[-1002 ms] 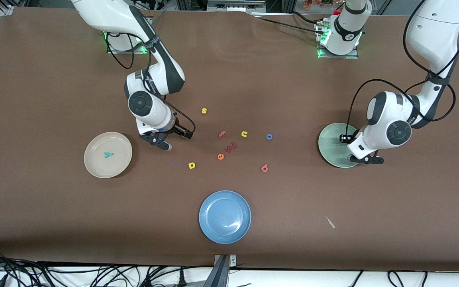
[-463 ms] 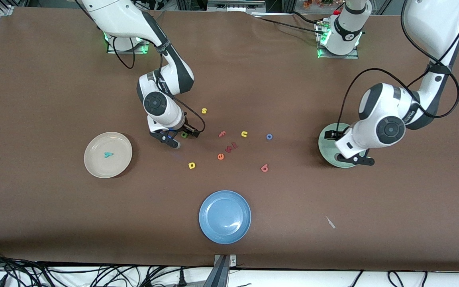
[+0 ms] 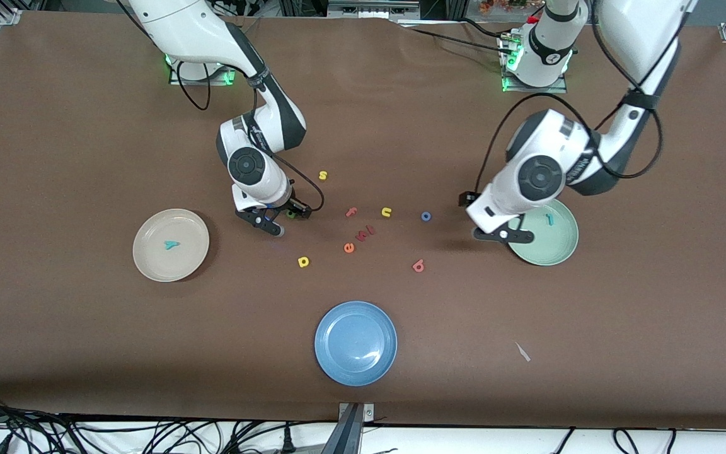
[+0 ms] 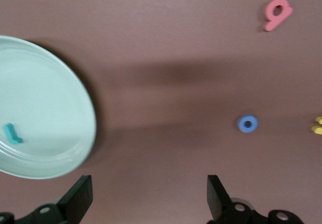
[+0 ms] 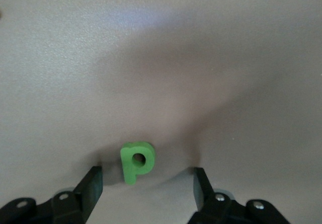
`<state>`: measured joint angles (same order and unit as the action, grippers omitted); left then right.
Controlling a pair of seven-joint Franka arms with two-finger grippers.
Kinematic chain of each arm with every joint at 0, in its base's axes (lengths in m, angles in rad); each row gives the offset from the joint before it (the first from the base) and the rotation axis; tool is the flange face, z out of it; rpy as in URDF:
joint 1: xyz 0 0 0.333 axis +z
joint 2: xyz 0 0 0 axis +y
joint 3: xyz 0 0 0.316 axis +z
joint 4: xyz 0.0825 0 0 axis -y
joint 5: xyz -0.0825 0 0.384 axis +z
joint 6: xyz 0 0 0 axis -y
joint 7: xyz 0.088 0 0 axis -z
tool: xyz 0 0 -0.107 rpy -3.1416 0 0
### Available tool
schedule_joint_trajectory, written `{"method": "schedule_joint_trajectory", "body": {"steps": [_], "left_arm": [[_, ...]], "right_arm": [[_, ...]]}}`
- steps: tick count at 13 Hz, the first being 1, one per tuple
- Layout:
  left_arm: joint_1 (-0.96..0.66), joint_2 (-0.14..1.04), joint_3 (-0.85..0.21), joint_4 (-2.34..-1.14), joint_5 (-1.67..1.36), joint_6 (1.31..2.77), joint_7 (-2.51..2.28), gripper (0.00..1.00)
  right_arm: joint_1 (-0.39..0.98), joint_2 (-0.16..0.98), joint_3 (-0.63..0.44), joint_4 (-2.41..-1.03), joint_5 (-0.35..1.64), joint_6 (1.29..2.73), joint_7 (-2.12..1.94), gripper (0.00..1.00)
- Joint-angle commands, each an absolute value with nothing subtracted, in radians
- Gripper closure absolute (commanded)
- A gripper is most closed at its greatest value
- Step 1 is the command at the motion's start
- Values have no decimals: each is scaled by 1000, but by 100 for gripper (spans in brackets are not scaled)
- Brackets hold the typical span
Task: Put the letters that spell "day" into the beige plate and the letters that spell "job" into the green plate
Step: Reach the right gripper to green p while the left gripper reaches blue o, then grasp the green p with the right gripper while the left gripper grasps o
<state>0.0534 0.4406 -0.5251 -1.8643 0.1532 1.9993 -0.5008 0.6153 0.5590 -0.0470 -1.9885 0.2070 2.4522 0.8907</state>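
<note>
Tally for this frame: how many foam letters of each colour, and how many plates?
Teal letters: 2, y and j
Yellow letters: 3, s, u, a
Green letters: 1, d
Blue letters: 1, o
Red, pink or orange letters: 5, f, e, b, two red letters beside e
Plates: 3, beige plate, green plate, blue plate
Total: 15

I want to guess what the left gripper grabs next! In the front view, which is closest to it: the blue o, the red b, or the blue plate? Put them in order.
From the left gripper, open beside the green plate:
1. Blue o, toward the right arm's end.
2. Red b, nearer the camera than the o.
3. Blue plate, nearest the camera.
</note>
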Motion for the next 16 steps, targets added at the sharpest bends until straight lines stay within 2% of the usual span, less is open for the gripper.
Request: {"method": "schedule_joint_trajectory", "body": {"steps": [1,5,7,13,16], "left_arm": [[5,498,-523,-1828,166,2041,-618,0],[-69,563,-520,-1836,179,2129,-773,4],[-74,597,-522,-1839,179,2173,-817,7],[-92,661,-515,-1839,179,2313,-882,33],[-101,672,-506,-1847,184,2324,-884,38]], "right_arm": [[624,561,-52,-1993,186,2468,902,31],[624,561,-52,-1991,184,2468,899,50],[621,561,-52,-1990,186,2468,900,52],[615,561,-58,-1988,164,2468,897,53],[614,561,-60,-1988,163,2468,888,56]]}}
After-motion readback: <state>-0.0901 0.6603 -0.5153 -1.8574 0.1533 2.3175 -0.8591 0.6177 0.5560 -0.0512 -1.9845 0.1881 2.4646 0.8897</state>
